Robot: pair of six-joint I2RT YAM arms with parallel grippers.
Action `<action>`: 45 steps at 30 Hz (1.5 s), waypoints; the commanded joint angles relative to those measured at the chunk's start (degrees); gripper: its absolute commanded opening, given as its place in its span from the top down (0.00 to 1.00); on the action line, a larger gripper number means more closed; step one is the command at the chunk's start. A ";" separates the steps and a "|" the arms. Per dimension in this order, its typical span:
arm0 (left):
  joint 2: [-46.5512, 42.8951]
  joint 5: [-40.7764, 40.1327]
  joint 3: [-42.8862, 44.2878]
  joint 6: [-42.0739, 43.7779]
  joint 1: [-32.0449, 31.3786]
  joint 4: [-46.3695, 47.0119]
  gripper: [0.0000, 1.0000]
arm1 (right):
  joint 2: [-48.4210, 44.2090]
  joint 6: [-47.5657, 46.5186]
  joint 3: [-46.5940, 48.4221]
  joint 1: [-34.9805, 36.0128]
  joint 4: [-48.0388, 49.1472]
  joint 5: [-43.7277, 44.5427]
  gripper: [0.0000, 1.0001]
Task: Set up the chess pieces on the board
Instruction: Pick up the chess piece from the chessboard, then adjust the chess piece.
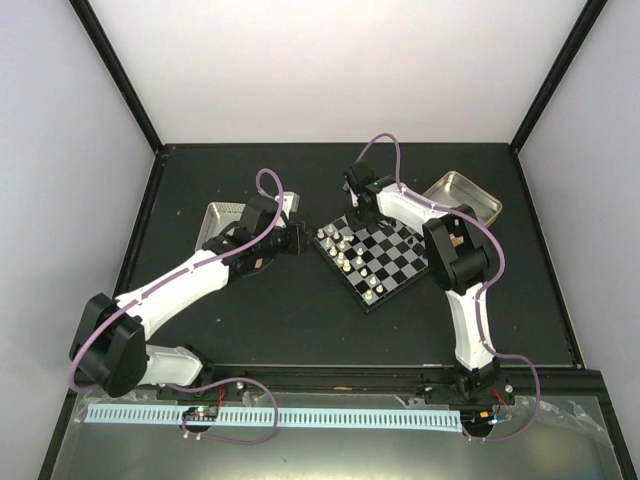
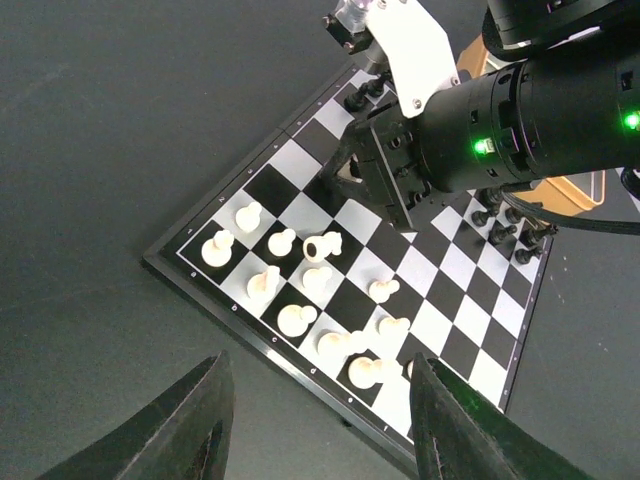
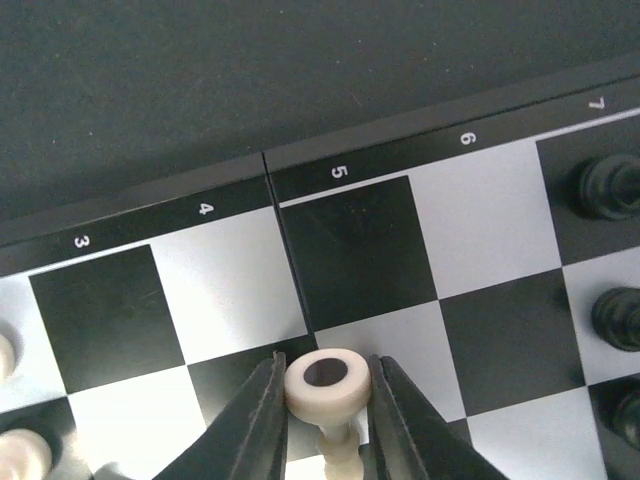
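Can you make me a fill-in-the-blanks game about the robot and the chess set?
The right end effector pinches a ___ chess piece. The left end effector is open and holds ___. Along the board rim, the printed numbers run 3, 4, 5, 6, ___.
Missing words: white; nothing; 7.

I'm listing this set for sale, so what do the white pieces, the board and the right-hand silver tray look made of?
The white pieces look like moulded plastic: cream, smooth, softly shiny. The board seems glossy plastic or laminate; its squares catch light. The tray is probably bare metal, silvery and reflective.
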 commanded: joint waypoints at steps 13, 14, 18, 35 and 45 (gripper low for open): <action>-1.59 8.18 -4.35 -1.11 0.38 11.06 0.42 | -19.41 28.87 -11.95 -1.79 12.27 -13.05 0.82; -1.59 8.84 -5.01 -1.13 0.32 12.76 0.40 | -21.32 32.06 -13.57 -1.94 13.52 -14.94 0.82; -1.59 11.07 -7.04 -1.57 -0.12 19.21 0.33 | -31.38 51.16 -26.82 -2.15 26.98 -21.51 0.82; 1.40 11.38 -8.89 -2.26 -7.11 33.77 0.43 | -45.51 84.43 -47.83 0.69 47.82 -29.24 0.83; 4.30 11.21 -6.94 -2.24 -7.77 33.96 0.58 | -47.92 83.85 -47.65 1.03 46.84 -30.57 0.83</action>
